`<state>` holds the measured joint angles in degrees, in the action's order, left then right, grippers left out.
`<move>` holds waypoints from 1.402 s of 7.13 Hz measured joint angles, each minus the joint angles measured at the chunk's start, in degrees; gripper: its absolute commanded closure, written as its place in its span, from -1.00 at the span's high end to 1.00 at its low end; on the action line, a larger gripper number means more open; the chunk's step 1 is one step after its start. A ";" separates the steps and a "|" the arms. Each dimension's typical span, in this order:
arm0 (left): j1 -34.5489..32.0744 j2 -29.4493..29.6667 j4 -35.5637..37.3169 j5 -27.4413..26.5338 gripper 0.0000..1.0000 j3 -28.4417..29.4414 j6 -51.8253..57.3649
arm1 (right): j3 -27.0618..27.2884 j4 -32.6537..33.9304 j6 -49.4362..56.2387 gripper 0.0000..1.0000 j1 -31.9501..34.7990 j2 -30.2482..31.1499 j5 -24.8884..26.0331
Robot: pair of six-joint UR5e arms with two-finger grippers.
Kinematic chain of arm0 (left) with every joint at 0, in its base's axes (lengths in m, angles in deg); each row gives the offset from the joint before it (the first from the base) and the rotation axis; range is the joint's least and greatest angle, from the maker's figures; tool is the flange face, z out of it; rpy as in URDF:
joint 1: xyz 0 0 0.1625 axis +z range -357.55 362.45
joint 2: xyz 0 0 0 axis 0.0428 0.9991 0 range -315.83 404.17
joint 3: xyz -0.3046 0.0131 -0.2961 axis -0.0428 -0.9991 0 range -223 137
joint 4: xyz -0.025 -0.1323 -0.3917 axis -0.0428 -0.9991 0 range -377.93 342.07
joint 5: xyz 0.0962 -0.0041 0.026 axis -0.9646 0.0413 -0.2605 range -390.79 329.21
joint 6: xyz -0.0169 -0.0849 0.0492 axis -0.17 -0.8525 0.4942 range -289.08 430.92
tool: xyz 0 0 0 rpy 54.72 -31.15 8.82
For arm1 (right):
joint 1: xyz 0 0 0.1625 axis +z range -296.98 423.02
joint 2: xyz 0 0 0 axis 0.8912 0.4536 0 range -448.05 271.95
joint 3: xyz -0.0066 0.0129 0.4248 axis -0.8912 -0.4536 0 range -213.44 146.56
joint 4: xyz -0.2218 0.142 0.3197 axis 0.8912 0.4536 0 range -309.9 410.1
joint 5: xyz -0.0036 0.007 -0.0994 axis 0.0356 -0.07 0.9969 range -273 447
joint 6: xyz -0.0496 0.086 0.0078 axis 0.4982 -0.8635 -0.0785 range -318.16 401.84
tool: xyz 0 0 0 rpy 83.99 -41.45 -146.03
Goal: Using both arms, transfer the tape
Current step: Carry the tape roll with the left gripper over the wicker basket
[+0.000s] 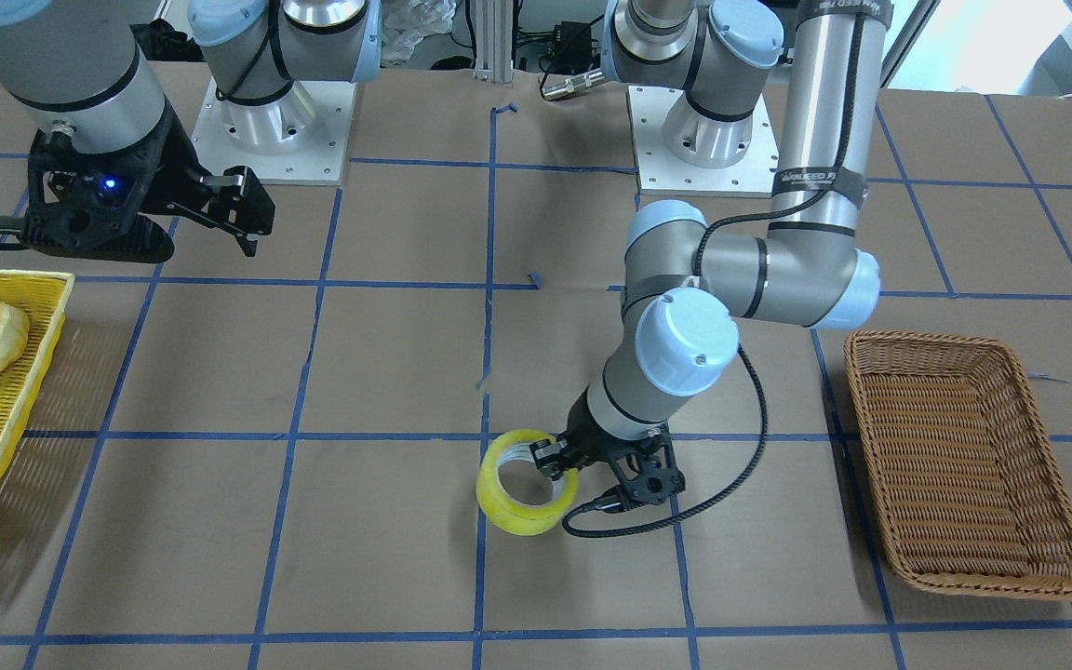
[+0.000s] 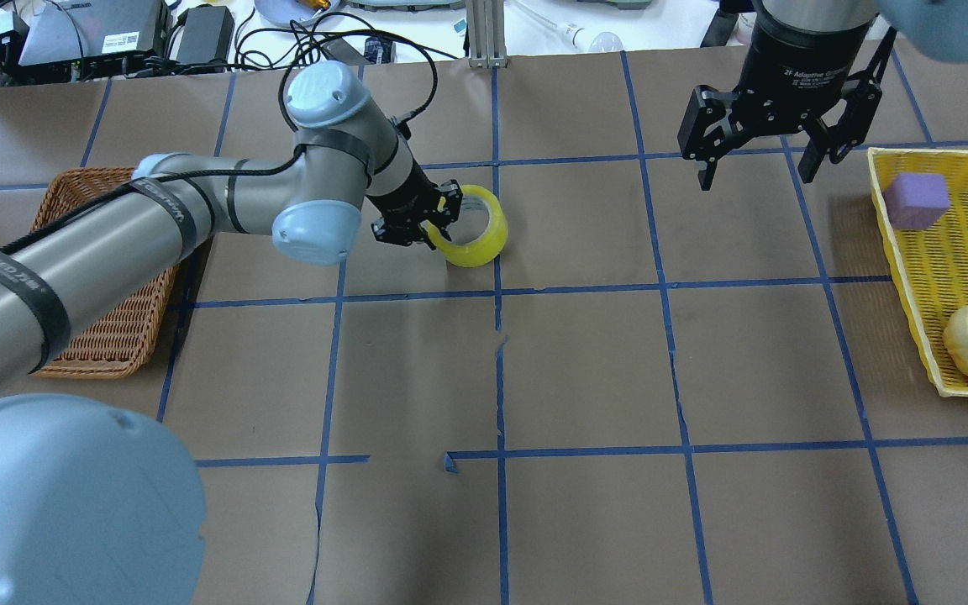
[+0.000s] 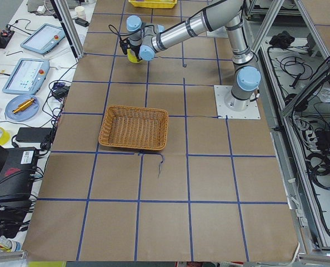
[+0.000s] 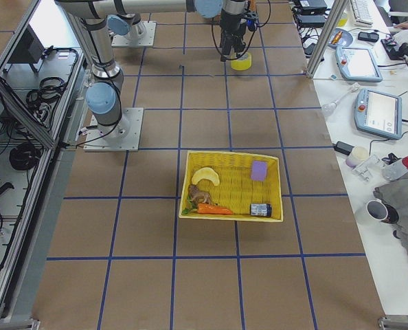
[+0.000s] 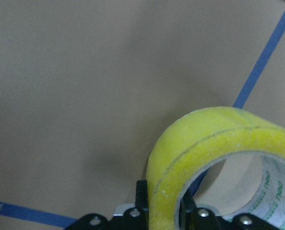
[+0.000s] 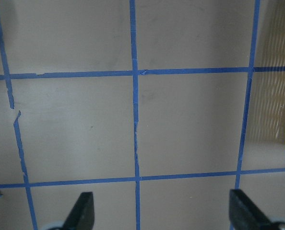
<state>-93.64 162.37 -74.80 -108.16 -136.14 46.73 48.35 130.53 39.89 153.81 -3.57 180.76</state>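
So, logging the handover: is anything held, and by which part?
The left gripper clamps the tape by its ring wall, one finger inside the core; the right gripper holds nothing.

Quick tally: two arms, left arm (image 2: 198,210) and right arm (image 1: 80,84), so two grippers too, left gripper (image 2: 444,217) and right gripper (image 2: 754,178). One tape roll (image 2: 484,244). Two baskets: wicker basket (image 1: 964,465), yellow basket (image 4: 238,184). Five bits inside the yellow one: banana (image 4: 205,177), purple block (image 4: 259,170), carrot (image 4: 214,209), dark jar (image 4: 261,209), brownish lump (image 4: 200,197).
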 measured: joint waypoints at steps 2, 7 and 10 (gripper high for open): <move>8.46 -4.32 -16.78 -6.08 -1.00 5.02 20.81 | 1.69 0.52 0.87 1.00 0.15 2.06 -0.14; 32.39 -5.46 -20.63 -21.27 -1.00 6.29 70.56 | 4.12 4.24 8.37 1.00 -0.30 3.30 -0.90; 36.74 -1.03 -10.39 -20.84 0.49 4.97 77.15 | 5.00 5.43 8.12 1.00 -0.34 3.41 -2.56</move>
<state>-56.89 161.34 -85.19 -129.01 -131.17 123.89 53.35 135.95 48.00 153.47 -0.17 178.20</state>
